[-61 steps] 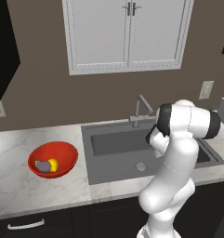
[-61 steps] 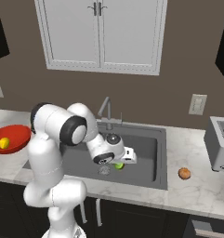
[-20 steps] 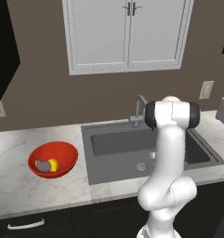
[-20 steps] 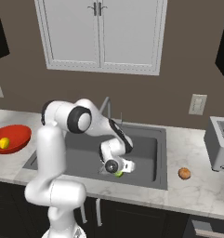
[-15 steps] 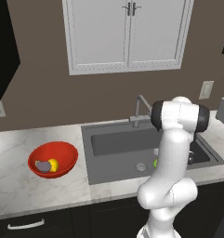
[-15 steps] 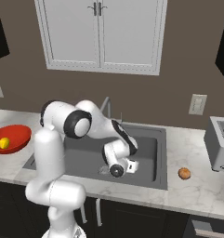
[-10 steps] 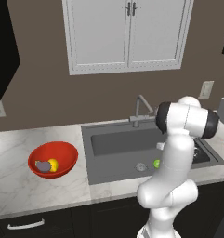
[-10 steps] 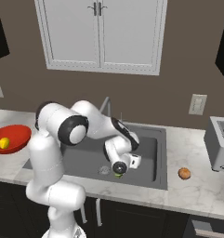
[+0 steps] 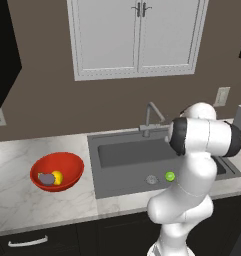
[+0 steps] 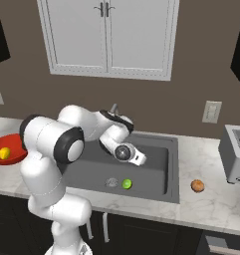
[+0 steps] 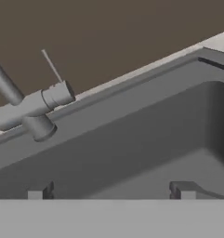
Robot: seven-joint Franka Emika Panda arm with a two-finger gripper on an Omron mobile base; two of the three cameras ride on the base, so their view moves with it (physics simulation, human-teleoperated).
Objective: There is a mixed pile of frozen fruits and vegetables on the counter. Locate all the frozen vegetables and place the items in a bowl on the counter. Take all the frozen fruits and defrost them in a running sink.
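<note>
Frozen fruits: green piece (image 10: 126,184) on sink (image 9: 117,155) floor, beside drain.
Vegetables: yellow (image 9: 57,177) and purple-grey (image 9: 45,178) pieces in red bowl (image 9: 67,162).
Gripper (image 11: 108,191): spread wide, empty, over basin.
Left: orange piece (image 10: 197,186) on counter (image 10: 206,204); faucet (image 11: 32,109) apparently dry.

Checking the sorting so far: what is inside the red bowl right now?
The red bowl holds a yellow piece and a purple-grey piece. Anything beneath them is hidden.

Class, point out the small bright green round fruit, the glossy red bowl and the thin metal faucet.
Small bright green round fruit (image 9: 169,176): left base view, its centre.
Glossy red bowl (image 9: 67,161): left base view, inner wall.
Thin metal faucet (image 11: 34,109): hand view, its body.
</note>
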